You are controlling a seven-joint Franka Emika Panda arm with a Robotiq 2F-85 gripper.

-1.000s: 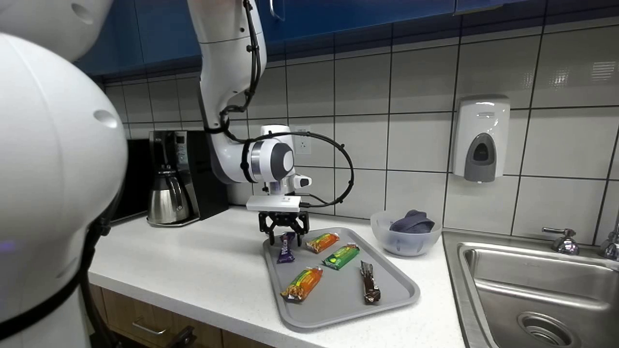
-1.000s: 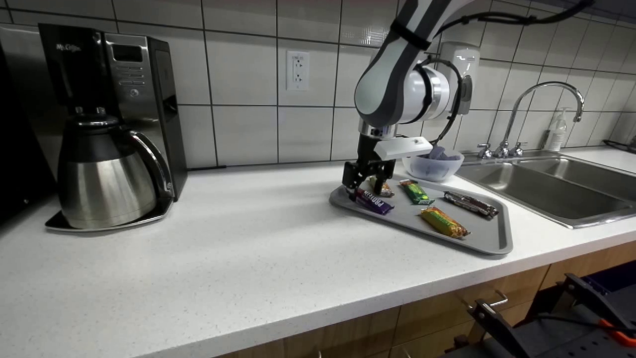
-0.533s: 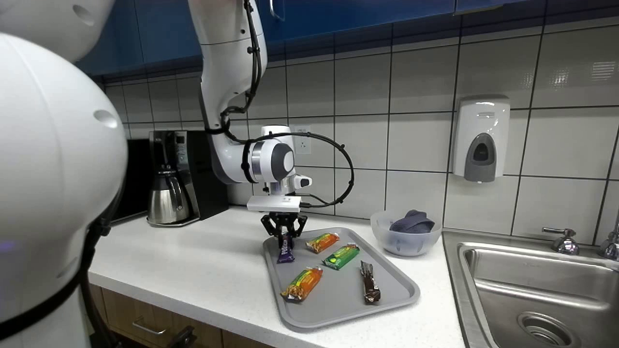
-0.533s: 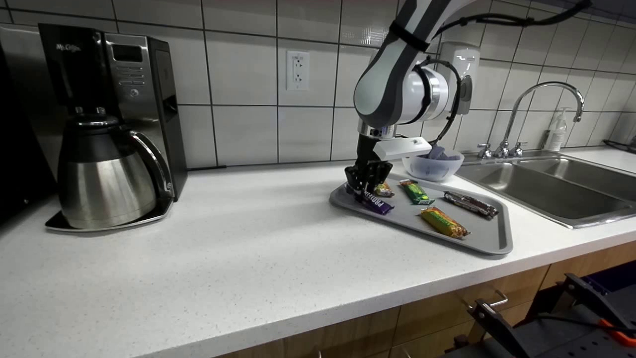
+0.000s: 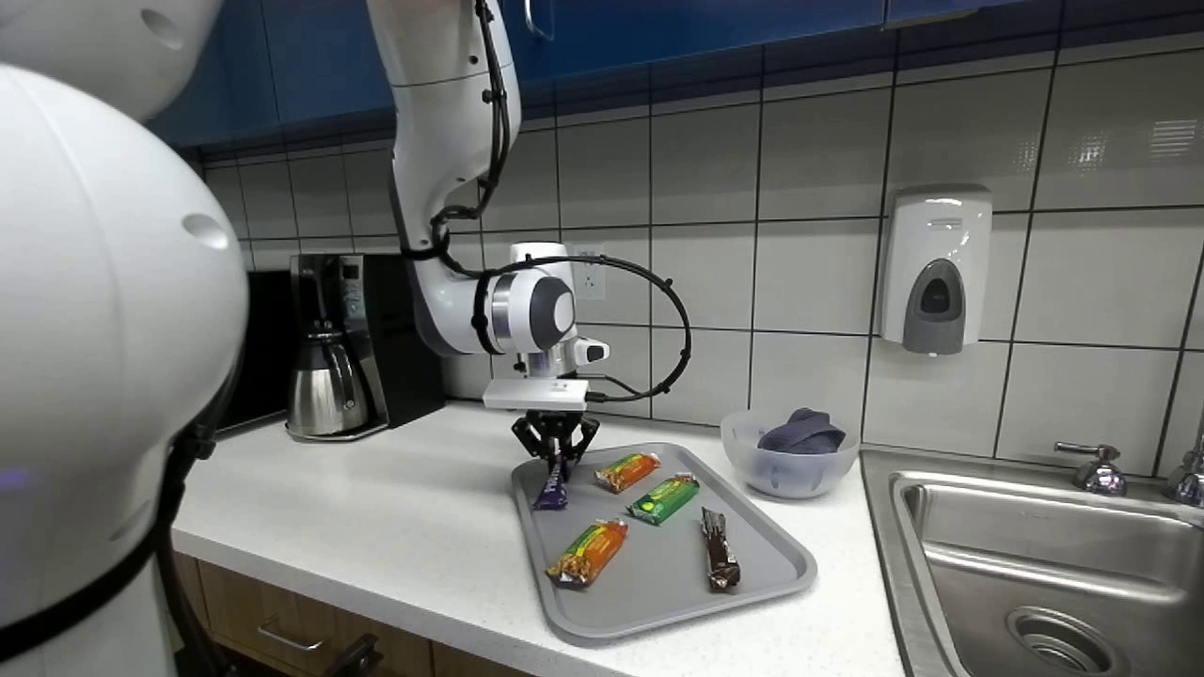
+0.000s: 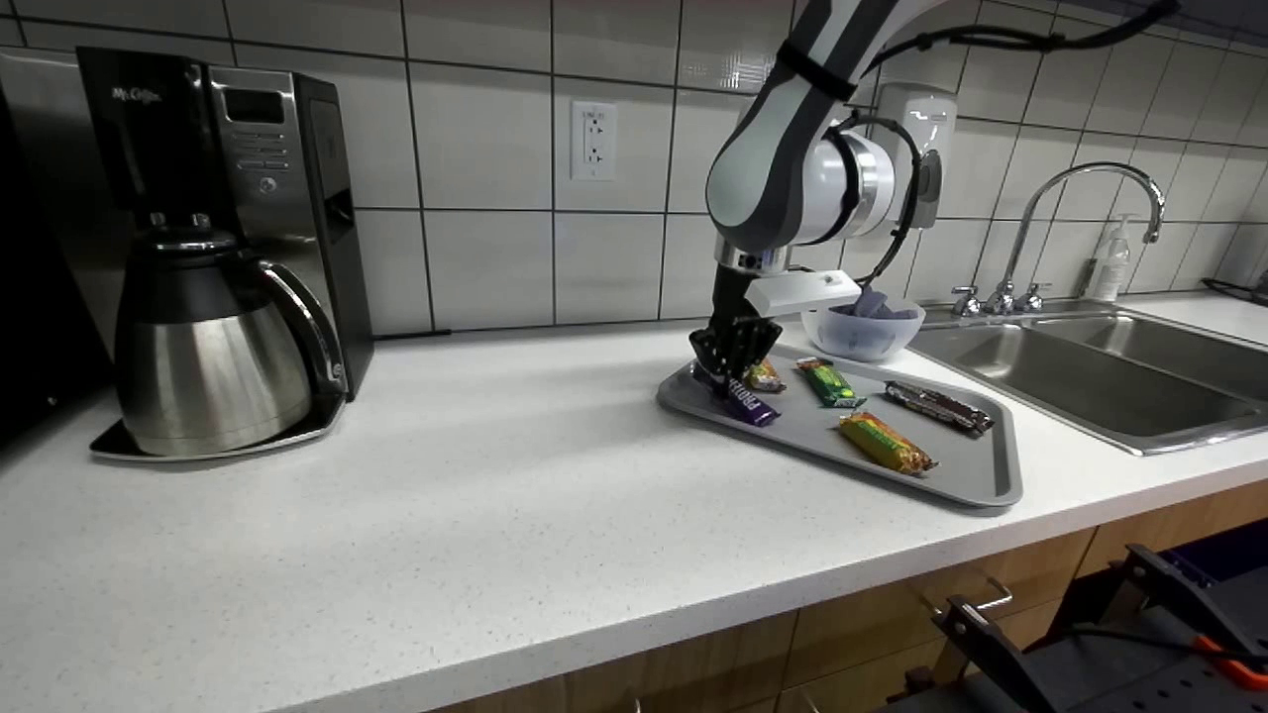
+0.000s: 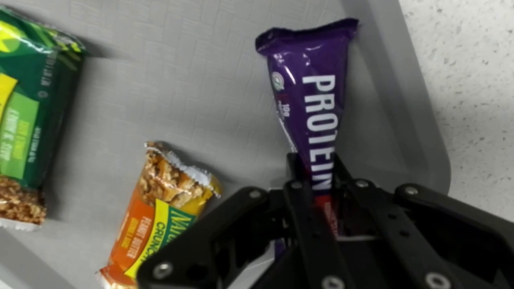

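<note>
One orange bar [image 7: 160, 216] is seen just beside the gripper [image 7: 317, 170]; green bar [image 5: 664, 499], brown bar [image 5: 720, 550] & 2nd orange bar [image 5: 588, 553] are spread farther off from it on the tray [image 5: 658, 578]. In its jaws the purple bar [image 7: 311, 104] is clamped, w/ lettered end sticking out. Vs. a sec ago, jaws have been closed & purple bar turned slightly.

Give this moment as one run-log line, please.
tool: closed on purple protein bar | underneath: gray tray | nearby: orange peanut-butter bar, green bar
</note>
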